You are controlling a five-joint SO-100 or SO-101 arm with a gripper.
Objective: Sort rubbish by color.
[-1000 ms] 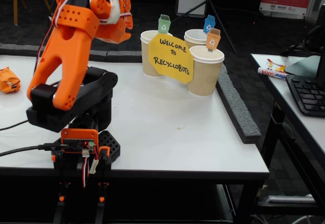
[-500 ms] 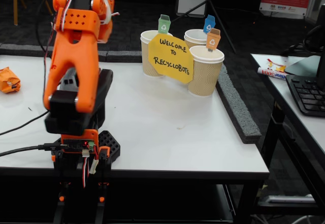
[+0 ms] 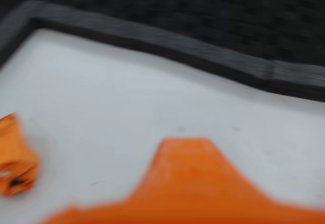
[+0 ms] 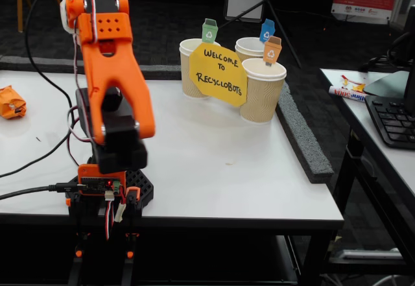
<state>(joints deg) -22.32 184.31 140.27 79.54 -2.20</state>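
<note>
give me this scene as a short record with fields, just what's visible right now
surface: white table
rubbish visible: one orange wad, near the table's left edge in the fixed view
cups: three paper cups at the back, with green, blue and orange tags
sign: yellow welcome sign in front of the cups
arm: orange arm, raised above its base
claw: blurred orange part in the wrist view; open or shut unclear
claw load: none seen

A yellow sign (image 4: 218,74) fixed to the paper cups (image 4: 262,91) reads "WELCOME TO RECYCLOBOTS". Small tags (image 4: 272,50) above the cups carry recycling marks. The poster at upper right is unreadable.
</note>
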